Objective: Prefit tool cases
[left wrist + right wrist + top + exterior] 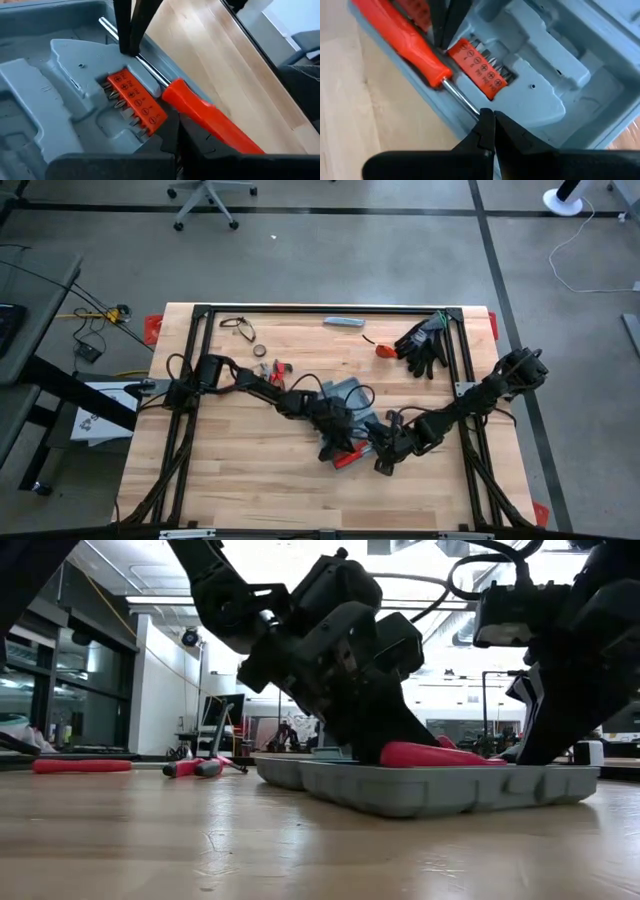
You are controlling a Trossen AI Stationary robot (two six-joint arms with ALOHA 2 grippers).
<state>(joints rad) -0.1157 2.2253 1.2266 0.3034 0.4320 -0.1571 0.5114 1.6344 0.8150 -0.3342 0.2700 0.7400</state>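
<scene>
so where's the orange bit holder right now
The orange bit holder sits in the open tool case mid-table, beside the red-handled screwdriver along the case's edge.

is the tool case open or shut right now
Open. The case lies flat with its moulded slots exposed, showing the orange bit holder and a red-handled screwdriver along its edge; no lid covers them.

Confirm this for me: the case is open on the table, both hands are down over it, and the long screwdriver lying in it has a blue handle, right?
Not quite: the screwdriver has a red handle, not blue, as the right wrist view shows. The rest stands: the case is open on the table, with the left hand and right hand down over it.
</scene>
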